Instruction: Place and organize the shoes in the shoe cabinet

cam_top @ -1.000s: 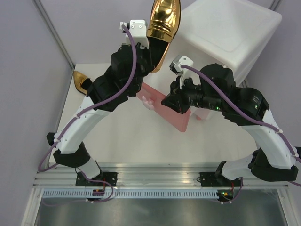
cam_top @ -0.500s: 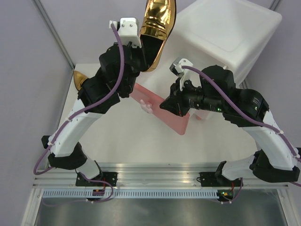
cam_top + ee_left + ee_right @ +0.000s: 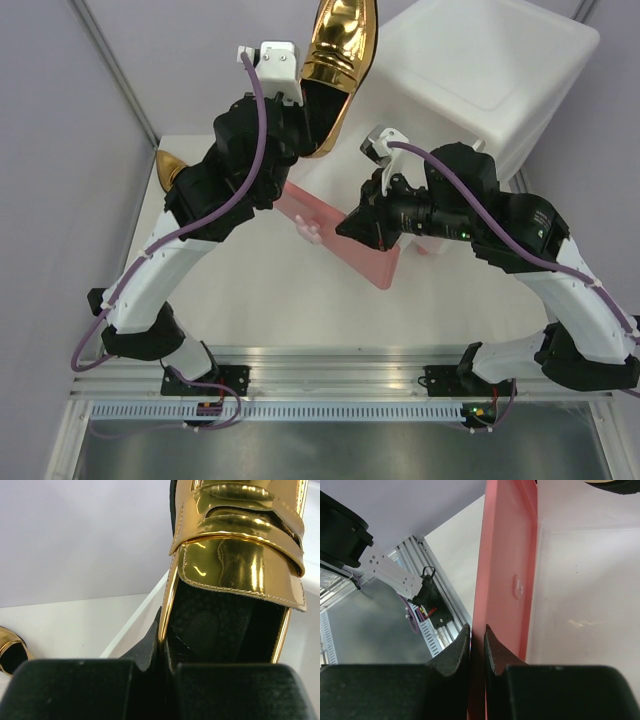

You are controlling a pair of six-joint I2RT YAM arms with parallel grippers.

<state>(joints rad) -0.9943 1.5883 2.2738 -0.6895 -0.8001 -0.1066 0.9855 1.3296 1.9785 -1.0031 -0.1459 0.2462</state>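
My left gripper is shut on the side rim of a gold shoe and holds it high, toe pointing away, above the open drawer. In the left wrist view the shoe fills the right half of the frame with its dark inside showing. A second gold shoe lies on the table at the far left, also at the left wrist view's left edge. The white shoe cabinet stands at the back right. My right gripper is shut on the pink drawer front, which is pulled out; the right wrist view shows my fingers pinching its edge. No green shoes show.
A bunny knob sticks out of the drawer front toward the left arm. Grey walls close in the left and back. The aluminium rail runs along the near edge. The white drawer inside shows in the right wrist view.
My left arm has shifted left and lifted the gold shoe slightly higher over the drawer. My right gripper, still on the drawer front, has pulled it a little farther left.
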